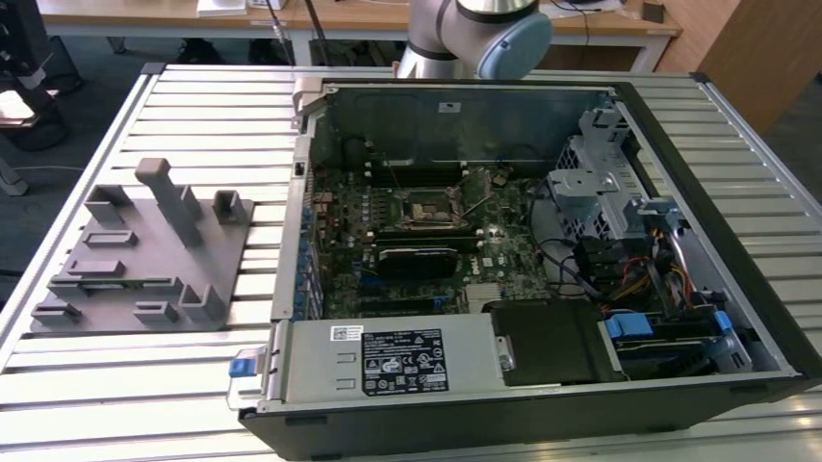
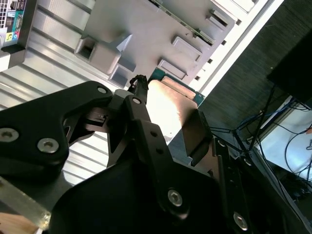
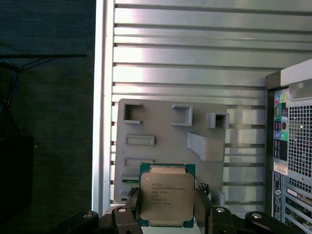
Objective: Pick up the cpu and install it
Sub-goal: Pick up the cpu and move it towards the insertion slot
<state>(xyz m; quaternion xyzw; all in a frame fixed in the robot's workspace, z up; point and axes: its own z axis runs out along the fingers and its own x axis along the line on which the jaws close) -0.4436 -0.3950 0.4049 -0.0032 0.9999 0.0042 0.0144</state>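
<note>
My claw [image 3: 168,214] is clamped on the cpu [image 3: 165,195], pinching two opposite edges, metal top toward my wrist. Chip hangs well above the fixture tray [image 3: 165,126]; socket [image 1: 424,208] lies in the open case [image 1: 449,125] beside that tray.

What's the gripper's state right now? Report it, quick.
Gripper: closed on the cpu, gripping it by two opposite edges.
</note>
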